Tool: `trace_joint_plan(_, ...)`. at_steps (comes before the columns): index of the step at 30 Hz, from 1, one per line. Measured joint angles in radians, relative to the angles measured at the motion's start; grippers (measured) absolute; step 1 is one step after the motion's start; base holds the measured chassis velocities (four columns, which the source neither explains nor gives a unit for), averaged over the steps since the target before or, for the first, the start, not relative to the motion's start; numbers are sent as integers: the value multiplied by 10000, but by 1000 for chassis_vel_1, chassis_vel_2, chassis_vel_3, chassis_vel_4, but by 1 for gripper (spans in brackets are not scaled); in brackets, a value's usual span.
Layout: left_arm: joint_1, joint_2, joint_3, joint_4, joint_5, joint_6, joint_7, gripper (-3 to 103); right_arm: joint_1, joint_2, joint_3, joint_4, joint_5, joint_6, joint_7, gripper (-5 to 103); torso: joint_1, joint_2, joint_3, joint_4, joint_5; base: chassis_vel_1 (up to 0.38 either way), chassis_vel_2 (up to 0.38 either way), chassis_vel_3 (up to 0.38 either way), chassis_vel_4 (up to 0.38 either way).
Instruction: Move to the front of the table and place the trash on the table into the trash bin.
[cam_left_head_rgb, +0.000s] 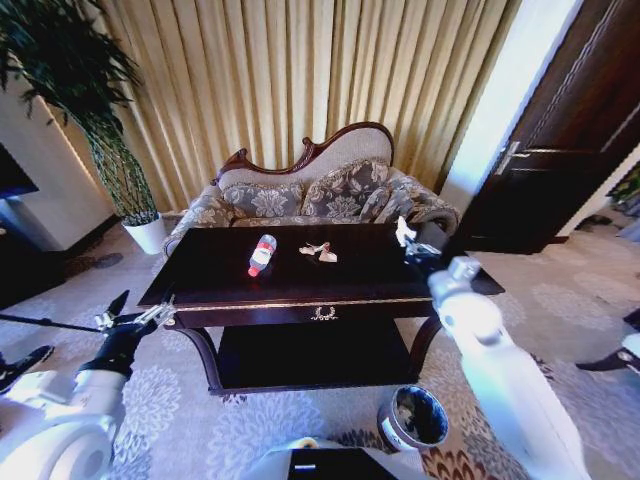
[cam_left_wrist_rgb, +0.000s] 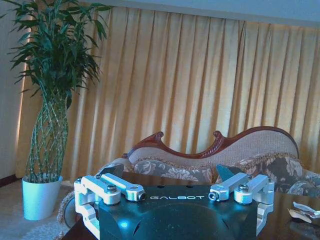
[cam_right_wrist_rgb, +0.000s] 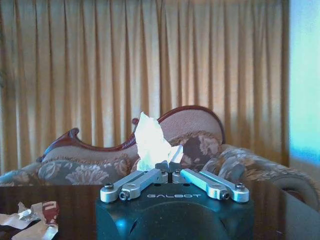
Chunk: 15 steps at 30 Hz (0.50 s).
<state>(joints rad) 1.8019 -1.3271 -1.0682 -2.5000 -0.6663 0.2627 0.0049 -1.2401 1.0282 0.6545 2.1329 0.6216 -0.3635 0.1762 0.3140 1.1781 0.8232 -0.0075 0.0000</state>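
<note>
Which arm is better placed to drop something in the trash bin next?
Right. The right gripper is shut on a white paper wad, on the trash bin's side. The left gripper is open, holding nothing.

Arms showing glossy white rounded shells, black at the wrists. Left tool (cam_left_wrist_rgb: 170, 187) and right tool (cam_right_wrist_rgb: 171, 169): black housings showing white "GALBOT" lettering, silver-white linkage bars with round screws, dark fingertips.
</note>
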Motion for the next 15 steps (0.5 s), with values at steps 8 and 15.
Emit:
trace_joint_plan(8,-85,174,131,0,-69,48,-7,100,-3001,575,1344,1476,-267,841,-274,0,-1,0,0,-2,2,0,0,0,0)
trace_joint_plan(15,-192,311,321,0,-44,82,-20,100,-4519,845,1842,2284,-206,1418,-290,0,-1,0,0,-1,-1,0,0,0,0)
